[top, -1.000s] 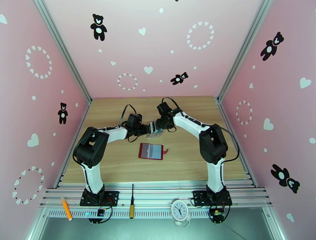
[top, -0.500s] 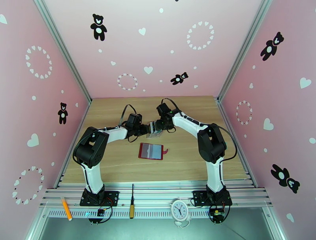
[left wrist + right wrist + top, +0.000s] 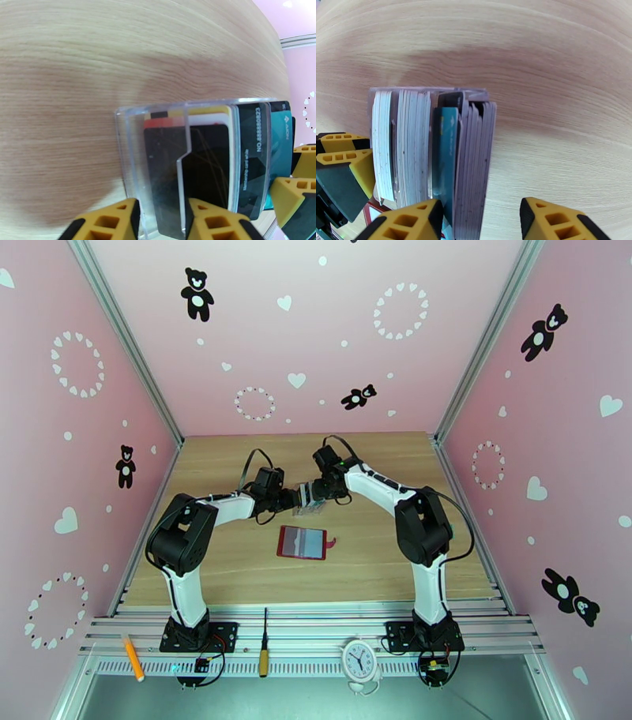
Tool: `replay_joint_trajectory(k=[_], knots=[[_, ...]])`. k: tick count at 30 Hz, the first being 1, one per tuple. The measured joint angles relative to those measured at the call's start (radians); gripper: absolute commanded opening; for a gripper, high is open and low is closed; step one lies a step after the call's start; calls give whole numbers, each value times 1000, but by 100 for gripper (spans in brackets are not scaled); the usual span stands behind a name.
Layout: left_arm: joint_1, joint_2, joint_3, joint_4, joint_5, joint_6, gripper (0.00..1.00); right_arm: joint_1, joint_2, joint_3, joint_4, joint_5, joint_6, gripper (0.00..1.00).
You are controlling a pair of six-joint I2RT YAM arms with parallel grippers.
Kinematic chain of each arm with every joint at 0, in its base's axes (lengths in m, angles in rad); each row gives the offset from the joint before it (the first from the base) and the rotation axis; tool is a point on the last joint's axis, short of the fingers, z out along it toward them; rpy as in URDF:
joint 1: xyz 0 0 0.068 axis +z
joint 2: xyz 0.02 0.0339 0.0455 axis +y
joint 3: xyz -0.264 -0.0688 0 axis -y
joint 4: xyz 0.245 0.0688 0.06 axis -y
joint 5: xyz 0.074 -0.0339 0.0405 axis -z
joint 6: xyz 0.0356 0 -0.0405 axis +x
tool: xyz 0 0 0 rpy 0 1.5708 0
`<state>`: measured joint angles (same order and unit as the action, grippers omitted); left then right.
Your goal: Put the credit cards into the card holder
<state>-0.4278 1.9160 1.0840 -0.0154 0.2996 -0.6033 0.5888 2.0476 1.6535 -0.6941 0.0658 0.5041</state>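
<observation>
Edging in a touch closer, the right gripper straddles the credit cards with fingers spread while the left gripper pinches the clear rack steady, so a pull looks close, and the card holder lies open on the tabletop nearer the bases.

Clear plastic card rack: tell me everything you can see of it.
The clear card rack is transparent slotted plastic, slightly scuffed, standing on the wooden table just beyond the open red wallet. Its slots are packed with upright cards: black, teal, white, some red and yellow edges. The left gripper appears clamped on one end section; the right gripper, open, straddles the teal card and a grey stack from the opposite side.
</observation>
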Motion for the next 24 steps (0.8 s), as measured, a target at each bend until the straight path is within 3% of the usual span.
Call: replay_joint_trajectory(k=[12, 24], knots=[[0, 0, 0, 0, 0, 0, 38, 0, 1, 33, -25, 20, -18, 50], [0, 2, 0, 0, 1, 0, 38, 0, 7, 35, -25, -31, -17, 56]])
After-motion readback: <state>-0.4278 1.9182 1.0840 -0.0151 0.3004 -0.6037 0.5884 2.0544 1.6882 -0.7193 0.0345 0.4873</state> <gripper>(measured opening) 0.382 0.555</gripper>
